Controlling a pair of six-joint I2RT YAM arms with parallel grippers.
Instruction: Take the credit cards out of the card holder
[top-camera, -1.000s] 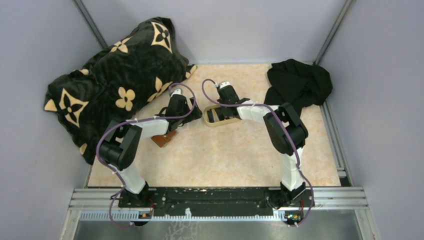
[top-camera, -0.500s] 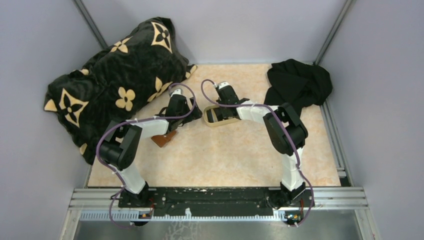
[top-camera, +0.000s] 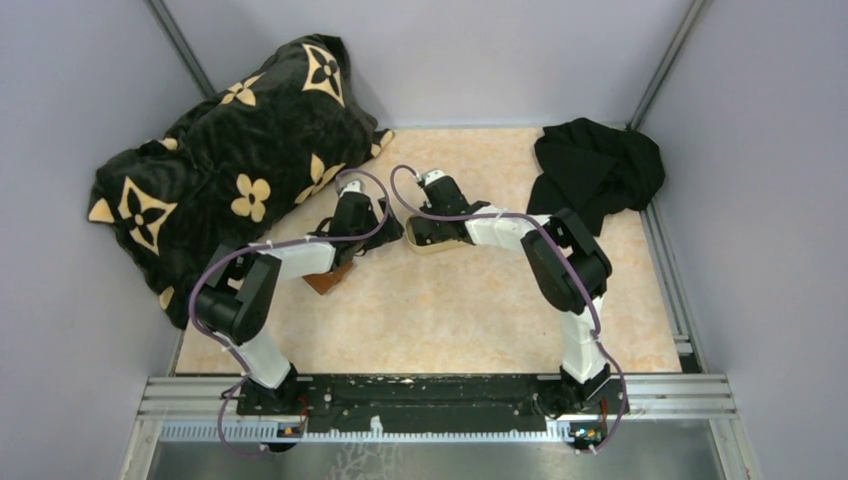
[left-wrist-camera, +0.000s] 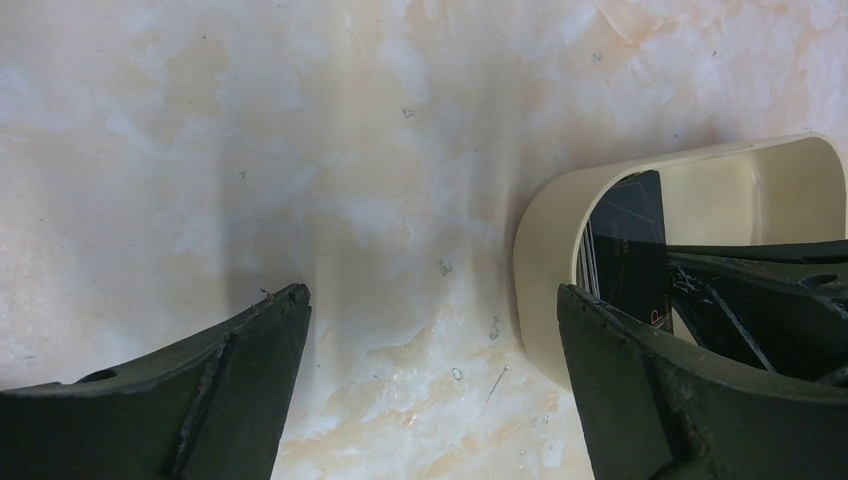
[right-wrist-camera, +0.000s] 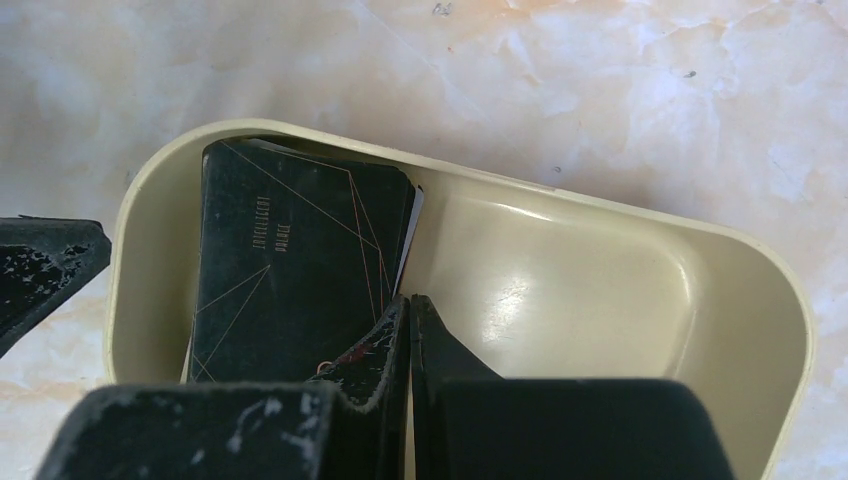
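Far left in the top view: a black pillow (top-camera: 230, 150) with tan flower prints, propped against the wall. Next, on the marbled worktop (top-camera: 450, 310): the brown card holder (top-camera: 328, 278), flat, mostly hidden beneath the left forearm, one corner poking toward the near edge. Long axis impossible to read.

Just beyond it, the left hand (left-wrist-camera: 432, 300), released, spread fully wide, gripping nothing, poised over the worktop. Right fingertip (left-wrist-camera: 620, 340) just beside the rounded end of the tan oval tray (left-wrist-camera: 540, 250); contact not readable. Card holder behind this hand, on the base side, apart from the fingers.

Inside the tray's left end: the credit cards (right-wrist-camera: 290, 260), a small stack topped by a dark card with thin gold lines and lettering. Long axis across the tray's width, from far wall to near wall, lettering running along it. Pale edge of a lower card peeking out on the right side.

Right hand (right-wrist-camera: 410, 310) reaching down into the tray, clenched tight, nothing visible between the fingers. Tips over the stack's near right corner; whether pressing on it, cannot tell. In the right wrist view, stack to the left of and beyond those tips.

Far right, at the worktop's back corner: a crumpled black cloth (top-camera: 598, 170).
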